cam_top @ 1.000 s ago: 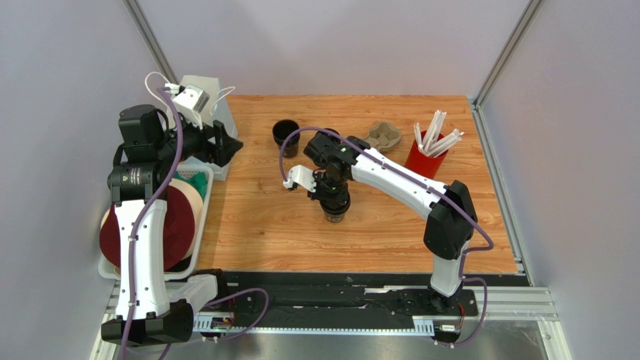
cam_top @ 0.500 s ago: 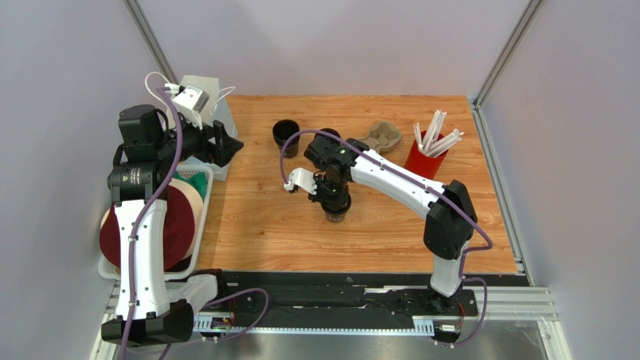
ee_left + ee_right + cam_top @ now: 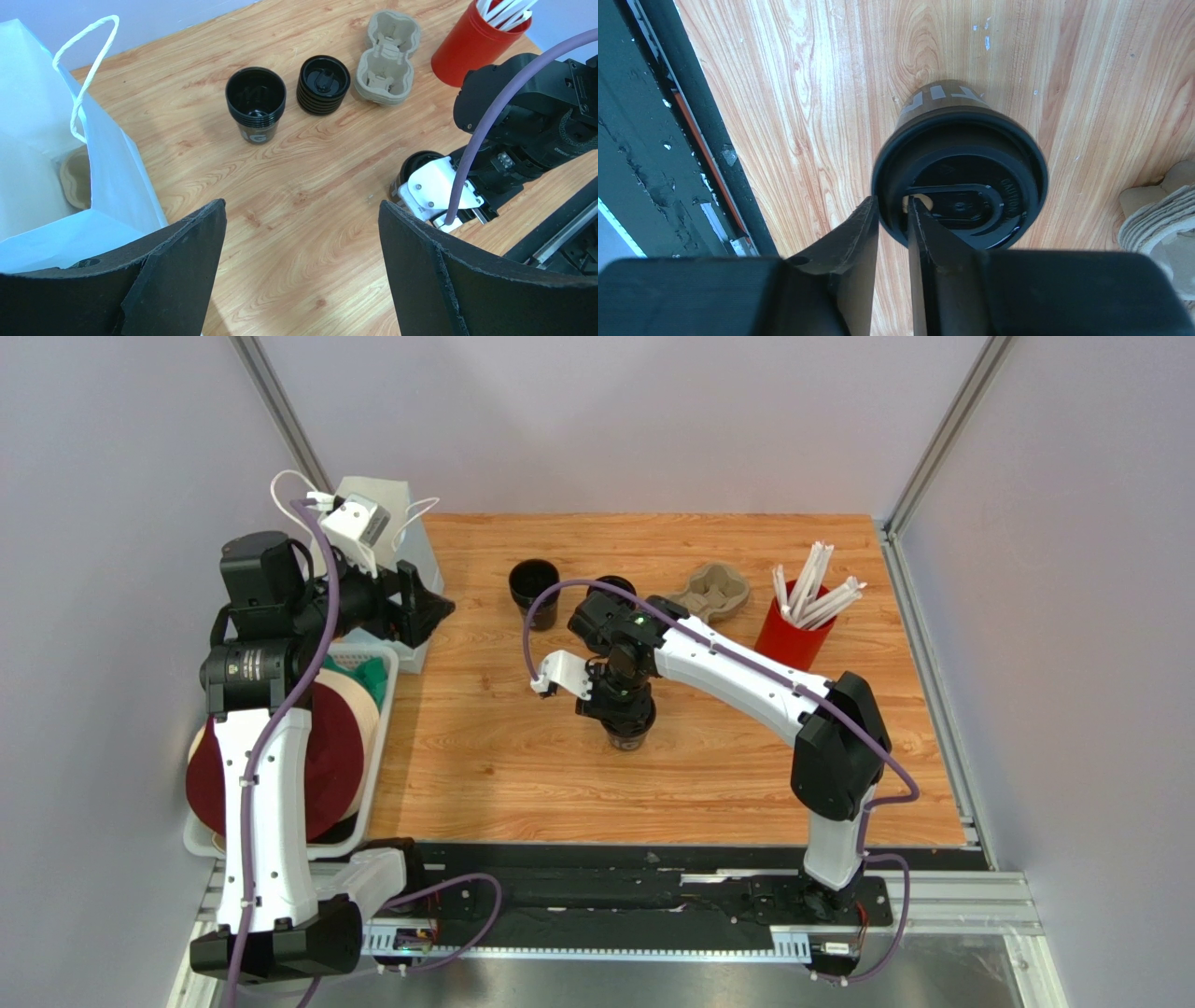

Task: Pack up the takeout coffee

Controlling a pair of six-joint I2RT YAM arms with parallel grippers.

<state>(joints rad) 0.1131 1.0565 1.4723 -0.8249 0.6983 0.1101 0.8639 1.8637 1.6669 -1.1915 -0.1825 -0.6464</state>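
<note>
Wood surface, top: takeout coffee mid-surface under right gripper. Left wrist: left gripper spread near white bag. Right wrist: jaws barely parted astride lid rim, hold unclear. We judge lidding; next firm clamp, into white bag.

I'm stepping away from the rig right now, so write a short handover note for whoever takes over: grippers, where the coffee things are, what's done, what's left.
Left gripper: open, empty, hovering beside the white paper bag.
Right gripper: fingers slightly apart, straddling the rim of the lid; cannot tell whether it pinches.
Takeout coffee: upright on the table, near the middle, lid on.
Done: cup lidded.
Left: lift the coffee and set it in the bag, which stands open at the table's far left corner.
</note>
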